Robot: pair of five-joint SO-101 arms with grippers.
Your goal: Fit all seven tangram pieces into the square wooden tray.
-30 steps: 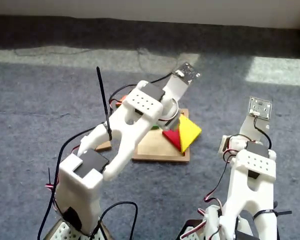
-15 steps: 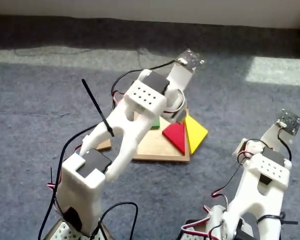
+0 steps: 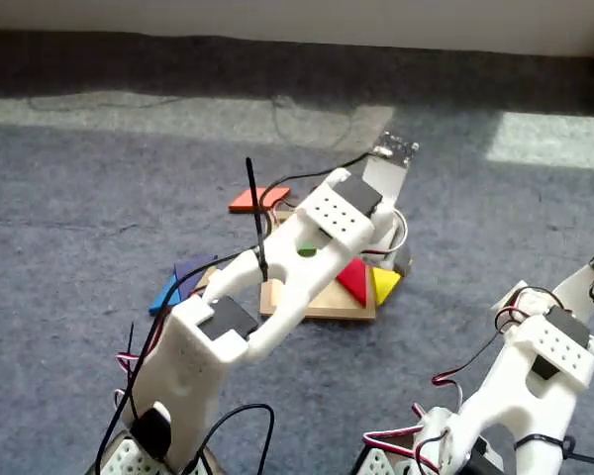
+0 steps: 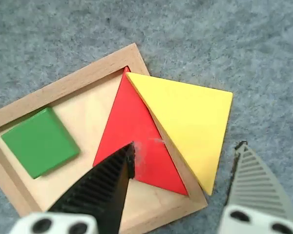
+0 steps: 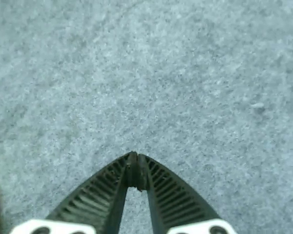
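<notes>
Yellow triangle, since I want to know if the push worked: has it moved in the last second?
Yes, the yellow triangle slid toward the wooden tray's near right corner.

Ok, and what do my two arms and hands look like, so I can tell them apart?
Left arm and right arm are white plastic with black motors and red and black cables. The left hand has one black ribbed finger and one pale grey; the right hand has two black ones.
</notes>
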